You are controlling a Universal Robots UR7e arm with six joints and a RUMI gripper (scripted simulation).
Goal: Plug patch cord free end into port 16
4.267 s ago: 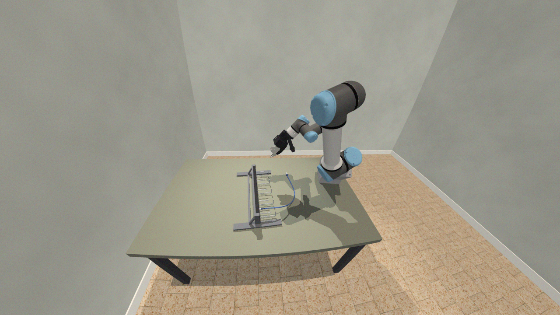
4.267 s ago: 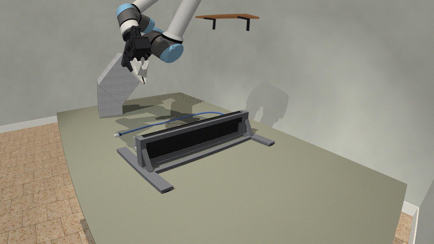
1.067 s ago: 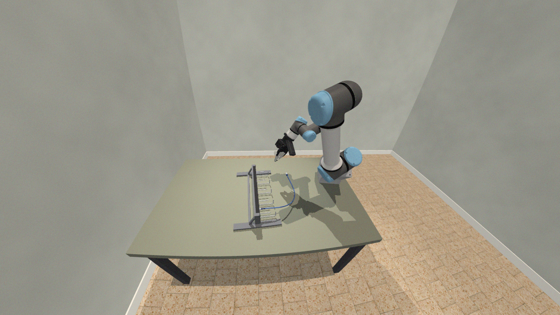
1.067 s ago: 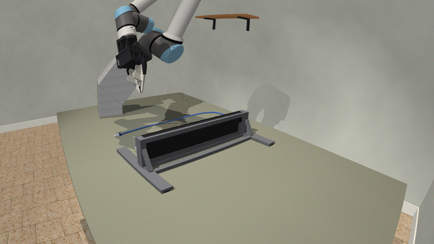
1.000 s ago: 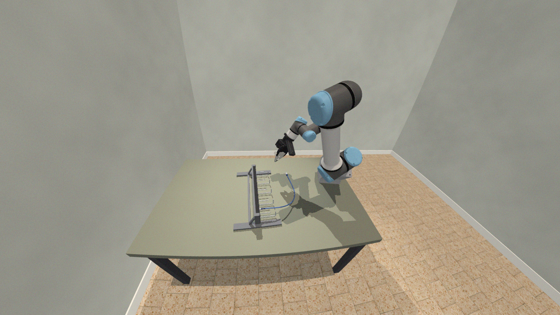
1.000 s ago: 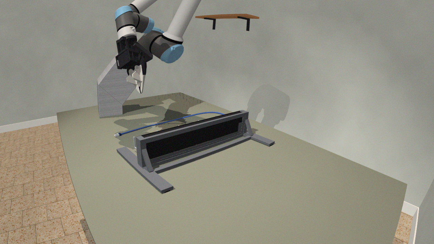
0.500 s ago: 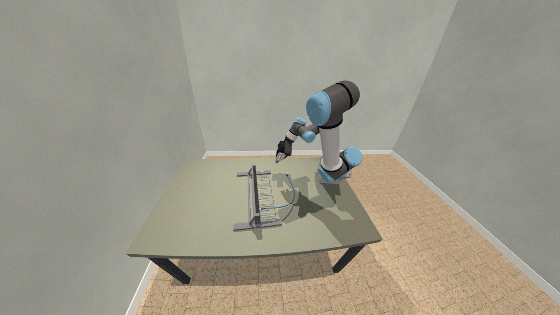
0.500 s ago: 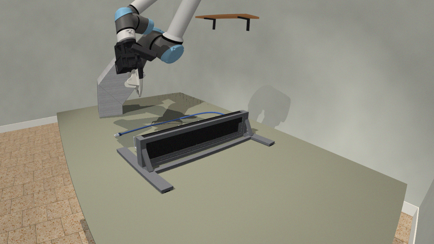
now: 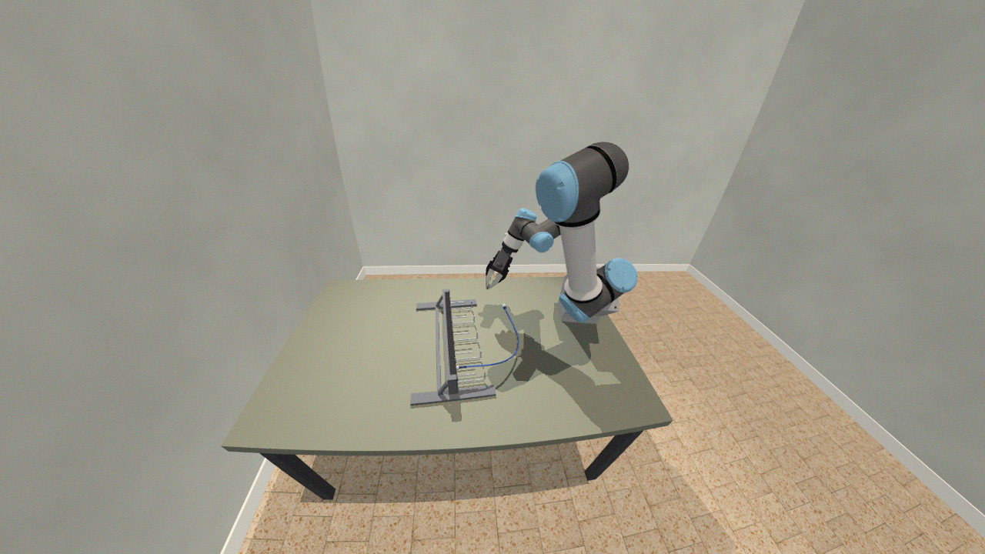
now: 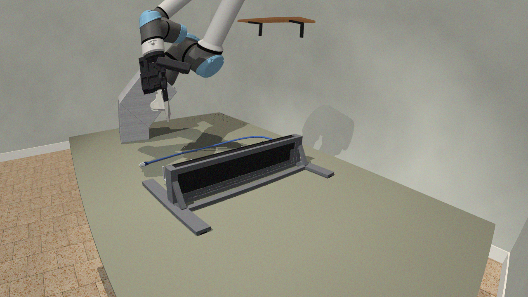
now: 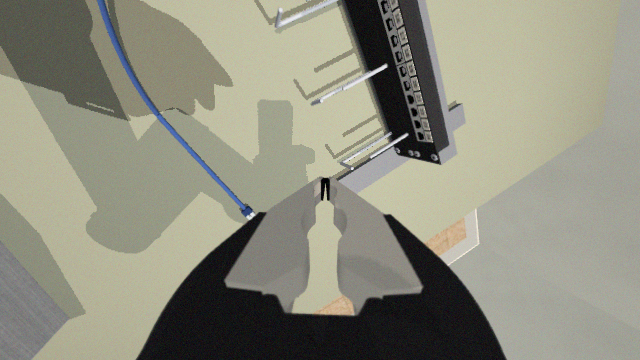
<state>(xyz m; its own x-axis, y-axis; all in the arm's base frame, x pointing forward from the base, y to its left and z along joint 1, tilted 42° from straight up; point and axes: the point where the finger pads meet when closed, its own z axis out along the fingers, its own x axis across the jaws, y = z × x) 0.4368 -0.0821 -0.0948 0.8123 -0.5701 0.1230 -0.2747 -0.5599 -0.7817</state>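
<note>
Free plug (image 9: 505, 306) (image 10: 143, 164) (image 11: 248, 213) of blue cord (image 9: 518, 341) (image 10: 199, 149) (image 11: 185, 144) outside the ports, beside upright rack (image 9: 447, 330) (image 10: 236, 154) (image 11: 440, 100); cord's other end at rack front; gripper (image 9: 488, 286) (image 10: 168, 120) (image 11: 325, 179) above table (image 9: 358, 358) (image 10: 313, 229) (image 11: 525, 75), clenched on nothing, apart from plug

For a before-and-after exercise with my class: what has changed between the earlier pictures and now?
The claw has come down and turned, shifting rightward in the top view, towards the cable's free end. It has taken hold of nothing and is shut. The blue cable and rack look unmoved.
</note>
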